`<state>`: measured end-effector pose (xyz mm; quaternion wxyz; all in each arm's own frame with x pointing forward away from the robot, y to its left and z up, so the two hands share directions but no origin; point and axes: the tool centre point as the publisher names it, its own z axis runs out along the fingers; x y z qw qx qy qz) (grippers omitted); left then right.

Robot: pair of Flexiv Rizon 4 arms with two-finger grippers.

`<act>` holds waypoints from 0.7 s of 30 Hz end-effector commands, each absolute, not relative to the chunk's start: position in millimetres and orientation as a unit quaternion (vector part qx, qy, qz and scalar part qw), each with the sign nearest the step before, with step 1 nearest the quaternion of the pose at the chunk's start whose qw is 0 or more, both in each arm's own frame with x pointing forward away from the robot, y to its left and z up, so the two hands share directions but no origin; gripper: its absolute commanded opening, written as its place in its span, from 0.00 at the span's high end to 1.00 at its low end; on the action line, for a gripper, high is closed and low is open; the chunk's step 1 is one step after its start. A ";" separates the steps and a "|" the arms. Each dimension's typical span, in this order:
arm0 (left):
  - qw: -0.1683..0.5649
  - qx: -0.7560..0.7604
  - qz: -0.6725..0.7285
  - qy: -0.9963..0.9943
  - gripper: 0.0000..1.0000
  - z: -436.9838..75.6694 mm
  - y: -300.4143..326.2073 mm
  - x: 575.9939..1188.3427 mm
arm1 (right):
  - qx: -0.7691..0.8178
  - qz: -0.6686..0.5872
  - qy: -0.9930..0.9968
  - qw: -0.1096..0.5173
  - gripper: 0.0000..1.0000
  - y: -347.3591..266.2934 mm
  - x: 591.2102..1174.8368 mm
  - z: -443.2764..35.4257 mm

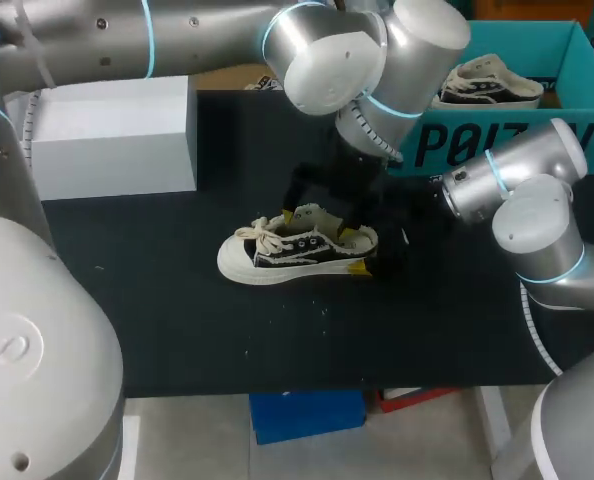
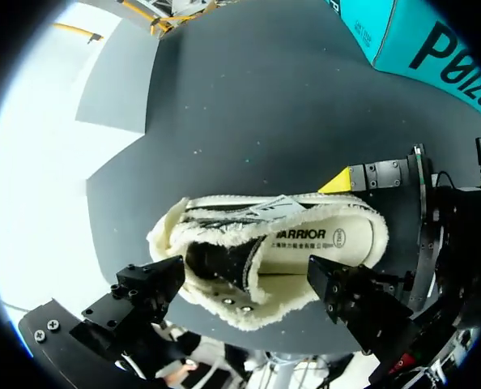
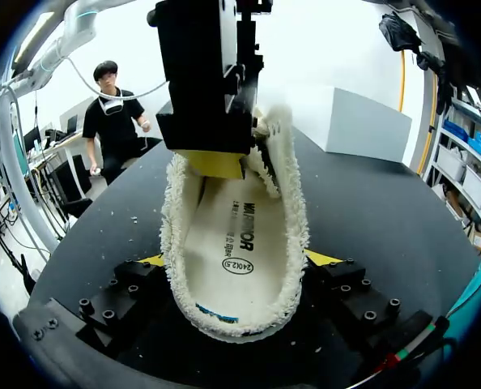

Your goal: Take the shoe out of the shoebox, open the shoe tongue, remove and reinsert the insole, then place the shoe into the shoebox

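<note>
Low-cut black-and-white shoe [image 1: 287, 255] standing upright on its sole near the middle of the dark bench [image 1: 177, 330], outside the shoebox, toe toward the robot's left and heel toward its right. The right hand [image 3: 236, 259], entering from the right side, is closed on the heel: its two yellow tips press the cream fleece collar [image 3: 293, 203] from opposite sides, one at each flank of the heel. The left hand [image 2: 244, 279], on the arm that crosses the far part of the bench from the left, hangs directly above the shoe's mouth. Its black fingers [image 2: 147, 292] stand wide apart, spaced along the length of the shoe, with nothing gripped between them. In the right wrist view one yellow-tipped finger of this hand dips into the opening just behind the tongue region. The printed insole [image 3: 232, 235] lies flat inside the shoe and is exposed from the heel forward. The white laces [image 1: 262, 235] lie loose over the forefoot. The teal shoebox [image 1: 457, 150] sits open at the far right corner of the bench, well apart from the held shoe, and contains a second shoe [image 1: 487, 82] of the same pattern. A plain white box [image 1: 112, 130] rests at the far left of the bench.
</note>
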<state>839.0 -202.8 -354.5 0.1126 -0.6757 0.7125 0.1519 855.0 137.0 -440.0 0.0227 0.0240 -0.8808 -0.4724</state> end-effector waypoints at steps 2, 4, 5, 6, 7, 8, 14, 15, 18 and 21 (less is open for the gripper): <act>0.122 -0.676 0.165 0.708 0.00 -364.2 -205.2 838.8 | 0.023 -0.472 -0.881 0.022 1.00 139.3 857.1 -443.4; 0.126 -0.676 0.172 0.706 0.00 -367.9 -203.3 838.1 | 0.023 -0.472 -0.881 0.022 1.00 139.3 857.1 -443.4; 0.126 -0.675 0.173 0.706 0.00 -369.5 -202.4 837.7 | 0.023 -0.472 -0.881 0.022 1.00 139.3 857.1 -443.4; 0.124 -0.675 0.176 0.705 0.00 -370.9 -201.5 837.6 | 0.023 -0.472 -0.881 0.022 1.00 139.3 857.1 -443.4; 0.125 -0.676 0.177 0.705 0.00 -372.3 -200.7 837.5 | 0.023 -0.472 -0.881 0.022 1.00 139.3 857.1 -443.4; 0.124 -0.676 0.179 0.704 0.00 -373.2 -199.8 837.5 | 0.023 -0.472 -0.881 0.022 1.00 139.3 857.1 -443.4; 0.124 -0.674 0.193 0.702 0.00 -376.8 -194.7 837.3 | 0.023 -0.472 -0.881 0.022 1.00 139.3 857.1 -443.4; 0.124 -0.674 0.194 0.702 0.00 -377.1 -193.6 837.3 | 0.023 -0.472 -0.881 0.022 1.00 139.3 857.1 -443.4; 0.125 -0.673 0.197 0.702 0.63 -377.4 -190.2 837.4 | 0.023 -0.472 -0.881 0.022 1.00 139.3 857.1 -443.4; 0.126 -0.672 0.199 0.702 1.00 -377.1 -188.8 837.0 | 0.023 -0.472 -0.881 0.022 1.00 139.3 857.1 -443.4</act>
